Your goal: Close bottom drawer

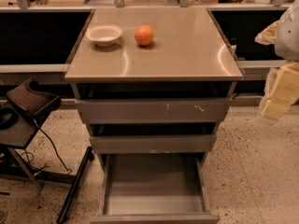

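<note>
The bottom drawer (154,185) is the lowest of three grey drawers in a metal cabinet. It stands pulled far out toward the camera, and its shallow grey tray is open to view and holds nothing. Its plain front strip (156,218) lies at the bottom edge of the view. The middle drawer front (152,143) and the wide top drawer front (154,110), which has white scratch marks, stick out only a little. My gripper (273,107) hangs at the right edge, pale yellow and white, a little higher than the cabinet top, to the right of the cabinet and apart from it.
A white bowl (104,34) and an orange (144,35) sit on the cabinet top (187,50). A dark stand with a cable and black legs (32,120) is on the left. The floor is speckled (252,171). A counter rail with clutter runs behind.
</note>
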You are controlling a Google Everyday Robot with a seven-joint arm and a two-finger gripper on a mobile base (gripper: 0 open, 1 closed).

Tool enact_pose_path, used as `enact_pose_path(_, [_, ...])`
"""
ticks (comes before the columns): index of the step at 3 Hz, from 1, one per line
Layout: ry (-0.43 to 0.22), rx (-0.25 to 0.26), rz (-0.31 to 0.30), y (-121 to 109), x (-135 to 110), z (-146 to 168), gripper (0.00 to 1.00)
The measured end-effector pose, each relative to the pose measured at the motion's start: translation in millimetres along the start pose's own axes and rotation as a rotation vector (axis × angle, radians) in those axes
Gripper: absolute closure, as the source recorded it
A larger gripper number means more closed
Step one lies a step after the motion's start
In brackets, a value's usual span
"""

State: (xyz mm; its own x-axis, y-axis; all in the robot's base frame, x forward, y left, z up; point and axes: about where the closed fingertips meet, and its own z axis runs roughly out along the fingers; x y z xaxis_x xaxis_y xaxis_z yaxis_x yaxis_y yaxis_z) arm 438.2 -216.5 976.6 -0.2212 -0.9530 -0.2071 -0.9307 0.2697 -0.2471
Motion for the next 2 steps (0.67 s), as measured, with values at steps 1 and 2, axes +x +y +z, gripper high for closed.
enact_pose_path(1, [0.000,0.000,0.000,0,0,0,0.00])
enact_pose_path(2, [-0.016,-0.012,0.014,14,3,24,0.00])
